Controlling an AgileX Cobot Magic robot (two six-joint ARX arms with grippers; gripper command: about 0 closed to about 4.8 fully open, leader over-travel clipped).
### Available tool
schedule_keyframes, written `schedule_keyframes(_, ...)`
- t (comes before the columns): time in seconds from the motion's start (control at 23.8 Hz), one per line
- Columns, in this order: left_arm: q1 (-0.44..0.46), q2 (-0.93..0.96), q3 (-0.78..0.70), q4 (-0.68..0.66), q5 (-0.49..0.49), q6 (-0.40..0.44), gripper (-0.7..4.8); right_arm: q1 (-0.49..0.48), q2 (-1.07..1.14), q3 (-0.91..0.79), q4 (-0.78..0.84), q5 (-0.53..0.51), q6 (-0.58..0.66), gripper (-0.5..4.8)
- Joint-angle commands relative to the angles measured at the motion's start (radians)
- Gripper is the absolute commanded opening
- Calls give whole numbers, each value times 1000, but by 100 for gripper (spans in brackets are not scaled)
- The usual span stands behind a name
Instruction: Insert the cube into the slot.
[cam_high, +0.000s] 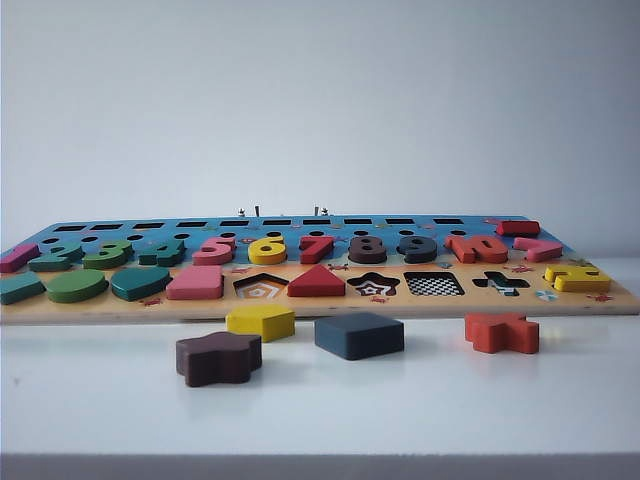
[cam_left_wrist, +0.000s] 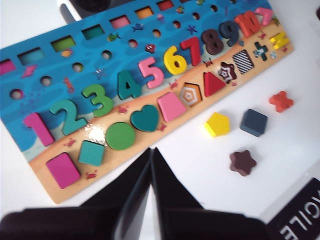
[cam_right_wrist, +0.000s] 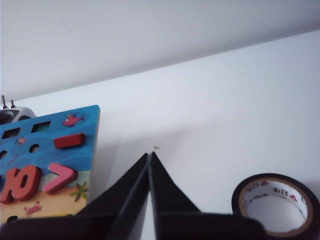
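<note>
The left gripper (cam_left_wrist: 151, 152), fingers pressed together and empty above the board's (cam_left_wrist: 30, 150) near edge, like the idle closed right gripper (cam_right_wrist: 150, 156), must open before reaching the cube (cam_left_wrist: 253, 122) lying between pentagon (cam_left_wrist: 217, 124) and cross (cam_left_wrist: 281, 101), or it may shove it away from the slot (cam_left_wrist: 243, 62).

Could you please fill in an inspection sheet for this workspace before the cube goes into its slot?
Surface: white table, bare in front.
Job's things: navy cube loose on the table before the puzzle board; checkered square slot empty.
Clutter: yellow pentagon, brown star, orange cross lie loose; tape roll beside the board.
Grippers: left claw shut, above the board's near edge; right claw shut, over bare table.
Cables: nothing seen.
Surroundings: plain white wall.
</note>
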Motion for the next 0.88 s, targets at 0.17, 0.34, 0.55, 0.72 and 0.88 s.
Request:
schedule_keyframes(0.17, -21, 66, 100, -129, 107, 38, 17, 45, 10, 62, -13, -3, 29, 0)
schedule_keyframes(0.34, -23, 111, 153, -191, 212, 138, 17, 86, 85, 137, -24, -3, 28, 0)
schedule_keyframes(0.55, -33, 143, 172, -233, 301, 298, 17, 150, 240, 257, -43, -3, 28, 0)
schedule_keyframes(0.72, -34, 156, 172, -243, 340, 389, 17, 199, 366, 364, -84, -16, 18, 0)
schedule_keyframes(0.88, -58, 172, 172, -239, 365, 444, 17, 257, 537, 533, -211, -92, -19, 0)
